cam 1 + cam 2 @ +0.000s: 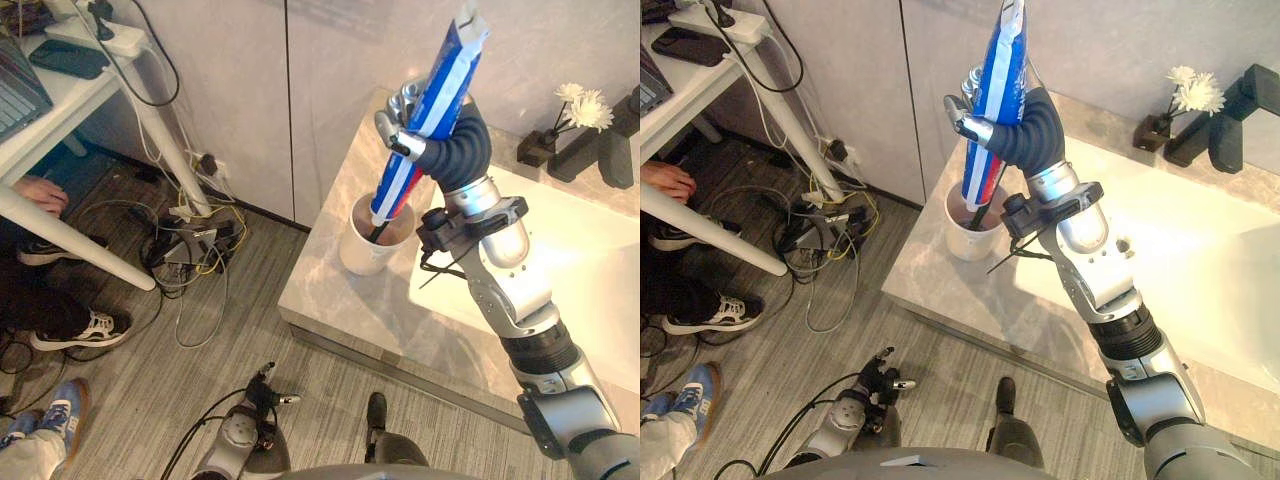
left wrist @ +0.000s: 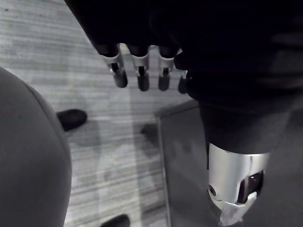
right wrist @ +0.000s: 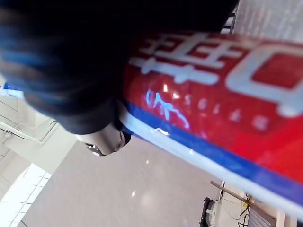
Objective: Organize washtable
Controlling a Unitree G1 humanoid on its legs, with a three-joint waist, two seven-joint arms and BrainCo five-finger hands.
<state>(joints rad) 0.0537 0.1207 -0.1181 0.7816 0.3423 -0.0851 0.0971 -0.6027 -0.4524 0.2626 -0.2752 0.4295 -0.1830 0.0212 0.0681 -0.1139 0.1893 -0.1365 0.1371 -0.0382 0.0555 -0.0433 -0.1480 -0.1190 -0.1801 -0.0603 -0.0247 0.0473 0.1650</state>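
Grey-veined marble tops the washtable (image 1: 335,300) in front of me, with a white basin (image 1: 570,270) sunk into it on my right and pale cabinet fronts rising behind. At the back edge stands a dark faucet (image 1: 600,150), and just beside it a small dark vase (image 1: 537,148) with white flowers (image 1: 583,103).

Near the left corner of the counter stands a white cup (image 1: 362,258), upright and close to the basin's rim. My right hand (image 1: 400,120) is raised above it, fingers and thumb curled round a blue, white and red toothpaste tube (image 1: 440,90). I grip the tube about its middle. It leans, its crimped end up toward the wall and its dark cap end down inside the cup's mouth. I cannot tell whether the cap touches the bottom. In my right wrist view the tube's red and blue side lies right across my palm.

My left hand (image 1: 262,392) hangs low by my side over the grey plank floor (image 1: 130,400), well apart from the counter, fingers (image 2: 141,75) loosely straight and holding nothing.

Off to my left is a white desk (image 1: 60,100) carrying a dark phone (image 1: 68,58) and a power strip (image 1: 100,35). Under it lies a tangle of cables (image 1: 190,240). A person's hand (image 1: 40,192) rests by the desk edge, and shoes (image 1: 80,330) show on the floor below.
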